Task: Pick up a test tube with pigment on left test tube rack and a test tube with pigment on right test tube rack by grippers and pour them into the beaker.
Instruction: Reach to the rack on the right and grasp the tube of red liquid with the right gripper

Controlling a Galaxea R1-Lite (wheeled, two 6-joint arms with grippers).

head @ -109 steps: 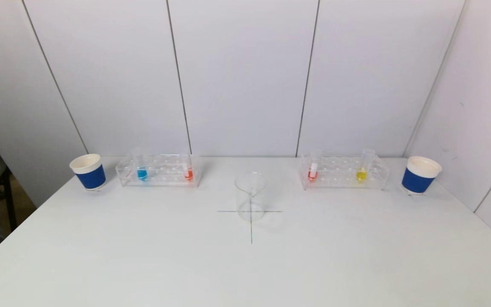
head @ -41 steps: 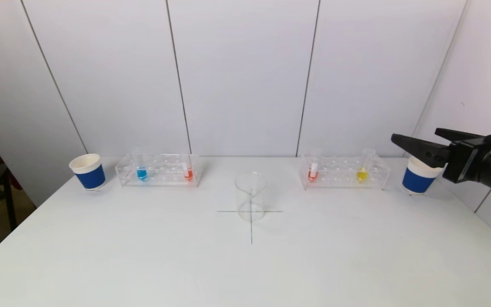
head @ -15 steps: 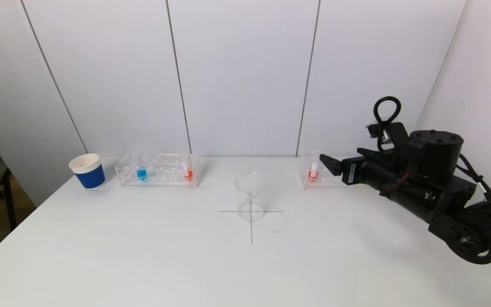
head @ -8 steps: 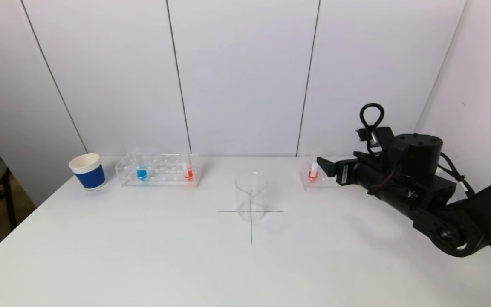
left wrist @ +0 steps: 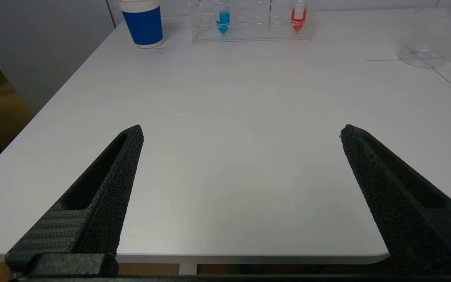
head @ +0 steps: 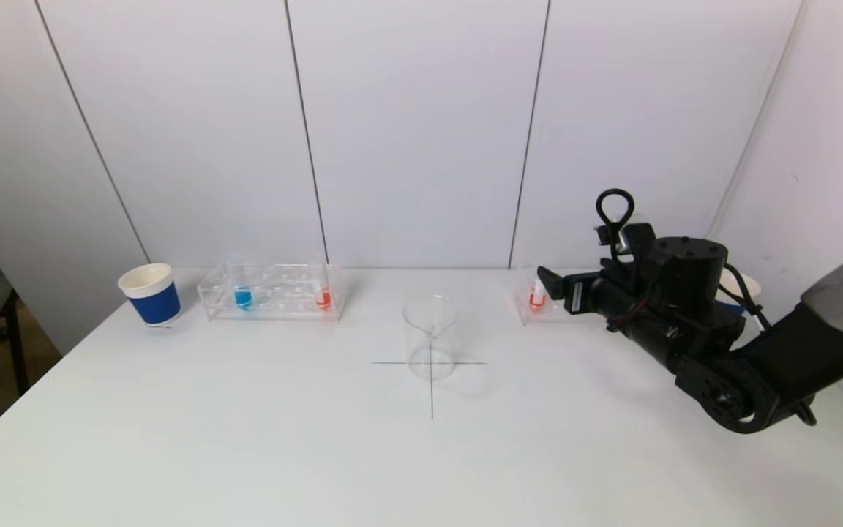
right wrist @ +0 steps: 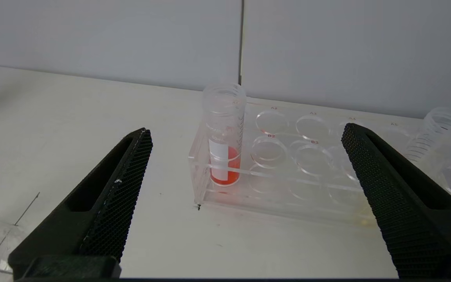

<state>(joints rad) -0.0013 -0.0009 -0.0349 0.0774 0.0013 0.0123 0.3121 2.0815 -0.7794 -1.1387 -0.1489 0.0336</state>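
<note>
— Where's the right gripper point(right wrist: 245, 135)?
— Fingers spread wide, empty, facing the red-pigment tube point(right wrist: 223, 137) upright in the right rack point(right wrist: 288, 172).
— And the left gripper point(left wrist: 241, 131)?
— Spread too — well above the counter point(left wrist: 229, 137).

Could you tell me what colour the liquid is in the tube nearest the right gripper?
Red-orange liquid in the tube, clearest in the right wrist view.

A blue paper cup point(head: 151, 294) stands at the white table's point(head: 246, 439) far left — a pencilled cross point(head: 431, 364) marks its middle.
</note>
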